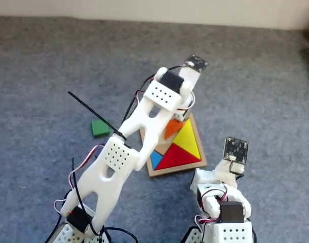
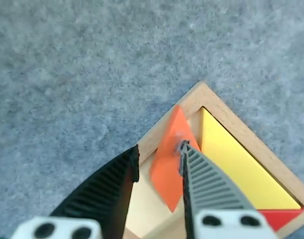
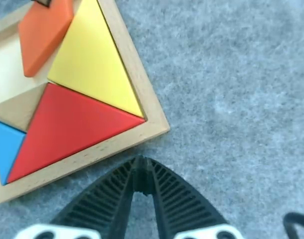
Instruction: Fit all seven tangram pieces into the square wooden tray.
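Observation:
The square wooden tray [image 1: 177, 169] lies on grey carpet, holding a yellow triangle [image 1: 188, 139], a red triangle [image 1: 177, 158] and a blue piece [image 1: 155, 160]. A tan piece [image 3: 16, 110] sits beside the blue one. An orange piece [image 2: 168, 167] lies tilted at the tray's far corner, one tip on the rim [image 2: 202, 92]. My left gripper [image 2: 159, 148] is open over it: the grey finger [image 2: 202, 184] touches its top and the black finger [image 2: 117, 184] stands clear. A green piece [image 1: 100, 127] lies on the carpet left of the tray. My right gripper [image 3: 140, 174] is shut and empty, just off the tray's near-right rim [image 3: 137, 74].
The left arm [image 1: 144, 126] stretches diagonally from the bottom left and hides the tray's left part in the high view. A thin black cable tie [image 1: 88, 109] sticks out from it. Open carpet surrounds the tray; a pale wall runs along the back.

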Motion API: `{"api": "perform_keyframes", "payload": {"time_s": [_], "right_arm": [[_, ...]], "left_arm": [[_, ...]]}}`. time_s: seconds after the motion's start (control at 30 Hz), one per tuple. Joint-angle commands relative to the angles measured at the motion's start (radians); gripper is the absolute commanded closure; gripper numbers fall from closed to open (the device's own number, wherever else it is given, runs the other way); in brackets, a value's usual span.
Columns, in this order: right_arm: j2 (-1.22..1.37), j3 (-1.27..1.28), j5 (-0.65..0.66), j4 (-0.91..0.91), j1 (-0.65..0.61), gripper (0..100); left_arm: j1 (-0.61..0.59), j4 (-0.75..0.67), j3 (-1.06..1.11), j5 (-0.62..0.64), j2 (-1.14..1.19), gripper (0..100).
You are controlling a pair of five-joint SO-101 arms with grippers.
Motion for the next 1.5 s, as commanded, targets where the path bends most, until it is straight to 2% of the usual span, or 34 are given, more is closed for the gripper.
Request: {"api": "perform_keyframes", "payload": {"time_s": [0.0,0.2,0.4,0.67,0.93,1.17,1.47], "right_arm": [[-0.018,0.128,0.005,0.005,0.013,99.2],[-0.018,0.128,0.005,0.005,0.013,99.2],[-0.018,0.128,0.005,0.005,0.013,99.2],[-0.018,0.128,0.005,0.005,0.013,99.2],[-0.018,0.128,0.005,0.005,0.013,99.2],[-0.018,0.128,0.005,0.005,0.013,99.2],[-0.018,0.128,0.005,0.005,0.013,99.2]], "left_arm": [[-0.031,0.008,-0.05,0.005,-0.044,86],[-0.03,-0.003,-0.051,0.003,-0.005,86],[-0.035,0.002,-0.05,0.008,-0.085,86],[-0.087,0.008,-0.044,0.005,-0.099,86],[-0.041,-0.034,-0.051,0.003,0.016,86],[0.027,-0.029,-0.05,0.003,0.024,86],[0.035,0.015,-0.099,0.005,-0.008,86]]}}
